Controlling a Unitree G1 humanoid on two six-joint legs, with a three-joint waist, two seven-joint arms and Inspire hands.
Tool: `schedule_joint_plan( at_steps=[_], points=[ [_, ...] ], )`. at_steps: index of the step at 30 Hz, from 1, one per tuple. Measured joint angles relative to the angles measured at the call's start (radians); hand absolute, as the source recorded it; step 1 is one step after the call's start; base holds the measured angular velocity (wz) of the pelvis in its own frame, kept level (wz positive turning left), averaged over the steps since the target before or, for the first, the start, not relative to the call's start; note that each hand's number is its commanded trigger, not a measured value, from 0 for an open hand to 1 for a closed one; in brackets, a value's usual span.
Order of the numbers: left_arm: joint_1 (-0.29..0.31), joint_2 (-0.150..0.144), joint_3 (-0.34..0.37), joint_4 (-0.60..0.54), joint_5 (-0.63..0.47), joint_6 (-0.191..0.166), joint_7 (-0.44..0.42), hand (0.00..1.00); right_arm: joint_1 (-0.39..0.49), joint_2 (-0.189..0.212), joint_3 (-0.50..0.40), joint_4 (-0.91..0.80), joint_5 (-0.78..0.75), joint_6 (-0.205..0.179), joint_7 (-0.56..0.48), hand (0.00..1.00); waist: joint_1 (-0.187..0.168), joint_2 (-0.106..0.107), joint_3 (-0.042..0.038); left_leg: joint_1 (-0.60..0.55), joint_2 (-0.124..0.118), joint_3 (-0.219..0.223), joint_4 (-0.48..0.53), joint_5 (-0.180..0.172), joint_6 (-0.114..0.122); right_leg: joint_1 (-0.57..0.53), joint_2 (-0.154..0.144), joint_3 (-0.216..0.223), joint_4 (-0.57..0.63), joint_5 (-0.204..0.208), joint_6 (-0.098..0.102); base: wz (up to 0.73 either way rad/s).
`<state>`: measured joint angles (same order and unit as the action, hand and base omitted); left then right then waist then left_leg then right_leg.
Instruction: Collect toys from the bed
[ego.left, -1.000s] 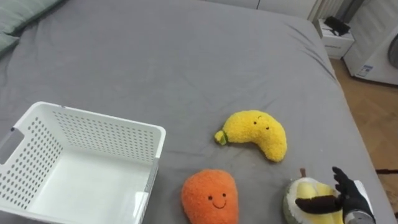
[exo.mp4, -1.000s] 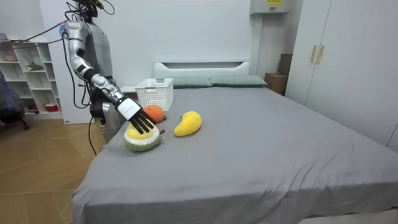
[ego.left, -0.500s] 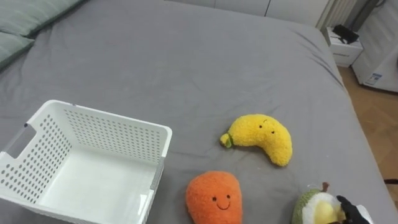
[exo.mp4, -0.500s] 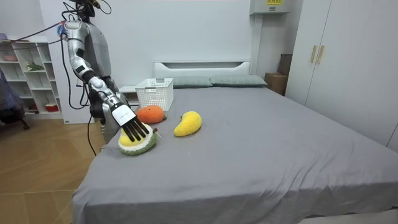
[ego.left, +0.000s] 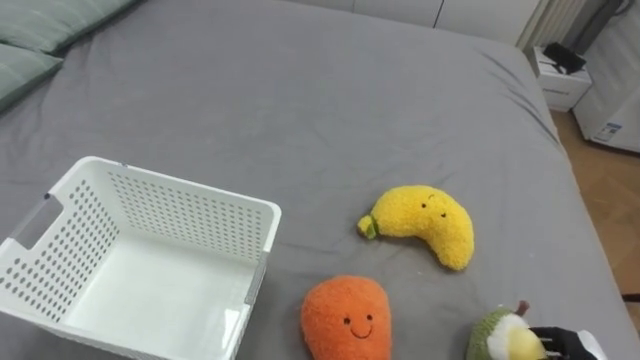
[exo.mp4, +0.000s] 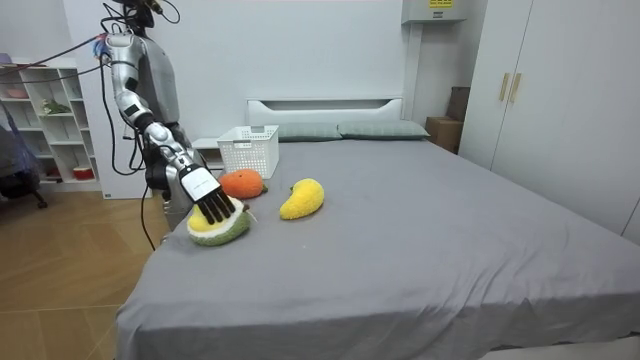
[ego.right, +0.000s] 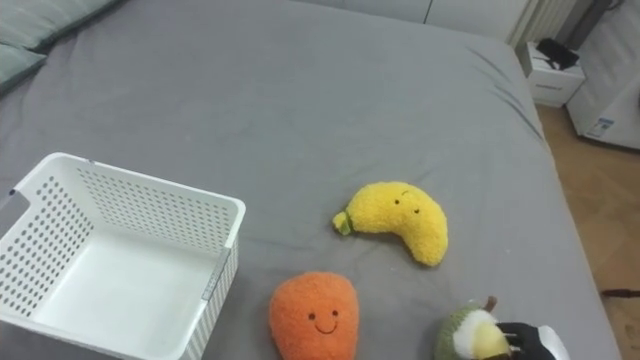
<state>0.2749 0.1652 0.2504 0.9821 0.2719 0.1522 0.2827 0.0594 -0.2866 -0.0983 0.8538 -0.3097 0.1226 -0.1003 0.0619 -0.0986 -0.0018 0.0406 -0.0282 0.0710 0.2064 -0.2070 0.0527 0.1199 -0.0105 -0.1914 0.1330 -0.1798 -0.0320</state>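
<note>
Item: green-and-yellow plush fruit (ego.left: 500, 338), near right edge of the grey bed (ego.left: 300, 100), right hand (exo.mp4: 212, 200) laid over it, fingers spread and nearly straight, seemingly placed to grasp; plush banana (ego.left: 425, 222), orange plush (ego.left: 346, 318) and empty white basket (ego.left: 190, 190) lie leftward.

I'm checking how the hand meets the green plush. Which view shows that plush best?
The room view: most of the green plush shows near the bed edge under the right hand, fingers straight. Both eye views crop it at their bottom edge.
</note>
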Motion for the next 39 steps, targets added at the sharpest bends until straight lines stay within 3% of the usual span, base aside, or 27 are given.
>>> schedule_joint_plan(
  at_steps=[8,23,29,31,39],
  points=[
    [-0.019,0.0,0.001,0.025,0.003,0.0,0.019,0.0,0.0,0.029,0.0,0.021,-0.005,-0.001,-0.015,1.0,0.001,0.002,-0.0008,-0.005,0.0,-0.005,-0.001,0.0,0.0,0.001,0.0,-0.006,0.003,0.001,0.0,0.0],
    [-0.02,0.0,0.005,0.038,0.003,-0.023,0.016,0.0,0.002,0.028,-0.003,0.034,0.061,-0.012,-0.007,1.0,0.001,0.007,-0.0007,-0.013,-0.002,-0.017,0.022,-0.003,0.005,0.001,-0.003,-0.013,0.022,0.003,0.003,0.03],
    [-0.025,0.003,0.021,0.022,0.003,-0.033,0.015,0.0,0.011,0.028,-0.005,-0.164,0.086,0.0,0.032,1.0,-0.007,0.004,-0.0017,-0.023,-0.001,-0.006,0.031,-0.002,0.006,-0.009,-0.004,-0.005,0.023,0.003,0.003,-0.04],
    [-0.025,0.005,0.022,0.018,0.004,-0.05,0.015,0.0,0.01,0.028,-0.007,-0.281,0.088,-0.004,0.032,1.0,-0.006,0.005,-0.002,-0.029,0.0,0.001,0.029,-0.002,0.007,-0.016,-0.005,-0.001,0.021,0.003,0.005,-0.07],
    [-0.033,-0.006,0.02,0.016,-0.007,-0.05,0.034,0.0,0.007,0.006,-0.011,-0.592,0.199,-0.019,0.031,1.0,-0.002,0.002,-0.0002,-0.025,-0.001,0.007,0.007,-0.001,0.009,-0.022,-0.005,0.0,0.02,0.005,0.007,-0.01]
  ],
)
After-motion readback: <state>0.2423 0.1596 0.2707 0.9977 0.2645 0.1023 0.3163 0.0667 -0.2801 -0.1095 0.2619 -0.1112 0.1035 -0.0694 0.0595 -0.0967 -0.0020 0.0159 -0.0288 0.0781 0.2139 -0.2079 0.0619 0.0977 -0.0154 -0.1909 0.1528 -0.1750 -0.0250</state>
